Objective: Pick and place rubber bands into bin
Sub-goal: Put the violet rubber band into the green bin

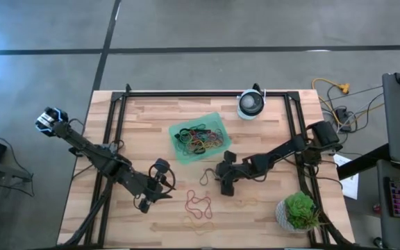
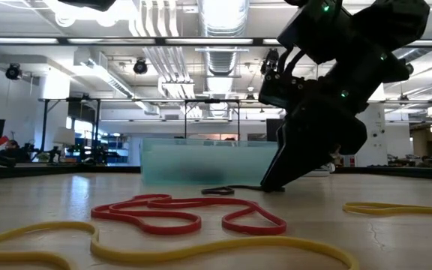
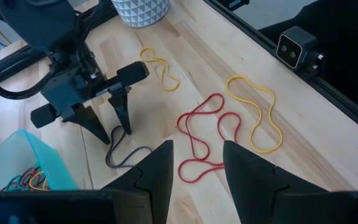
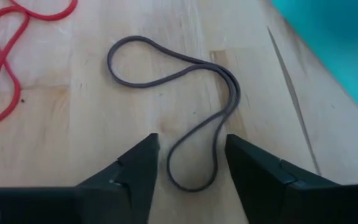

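Grey concrete floor (image 1: 207, 24) with dark seams, open ceiling, pale ducts (image 2: 223, 16), strip lights, distant desks

The bin (image 1: 201, 141) sat mid-table with rubber bands (image 1: 198, 137) inside; more bands (image 1: 198, 203) lay on the table (image 1: 151, 118) before it, between both arms

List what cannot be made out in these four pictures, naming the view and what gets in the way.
- Bin contents: low view, its frosted wall hides them.
- Band count in the bin: high view, tangled pile too small.
- Dark band: low view, right end effector covers its right end.
- Red band: right wrist view, cut off by the edge.
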Robot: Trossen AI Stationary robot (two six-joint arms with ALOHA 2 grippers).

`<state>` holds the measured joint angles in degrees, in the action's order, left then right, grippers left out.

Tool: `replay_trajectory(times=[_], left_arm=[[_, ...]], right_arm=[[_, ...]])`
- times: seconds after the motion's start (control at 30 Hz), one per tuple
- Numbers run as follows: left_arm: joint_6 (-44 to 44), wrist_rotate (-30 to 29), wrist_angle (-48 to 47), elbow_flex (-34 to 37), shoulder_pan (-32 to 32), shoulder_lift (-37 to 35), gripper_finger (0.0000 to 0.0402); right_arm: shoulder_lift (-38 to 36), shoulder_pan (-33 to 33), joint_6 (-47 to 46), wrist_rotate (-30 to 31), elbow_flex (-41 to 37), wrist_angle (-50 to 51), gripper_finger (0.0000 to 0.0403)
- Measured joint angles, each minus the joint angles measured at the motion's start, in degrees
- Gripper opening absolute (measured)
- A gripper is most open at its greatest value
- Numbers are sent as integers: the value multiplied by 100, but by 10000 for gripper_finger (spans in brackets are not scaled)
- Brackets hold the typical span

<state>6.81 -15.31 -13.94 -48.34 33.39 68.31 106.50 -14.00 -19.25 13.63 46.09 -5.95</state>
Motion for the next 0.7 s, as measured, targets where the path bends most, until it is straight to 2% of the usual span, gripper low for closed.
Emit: replay_trajectory(times=[0.37,0.7], left_arm=[[0,1,2,0,0,0,125],[0,2,3,0,0,0,125]], right_arm=[[-2,7,346,-151,-17,155,22],[-11,-197,1227,-202,152,275,8]])
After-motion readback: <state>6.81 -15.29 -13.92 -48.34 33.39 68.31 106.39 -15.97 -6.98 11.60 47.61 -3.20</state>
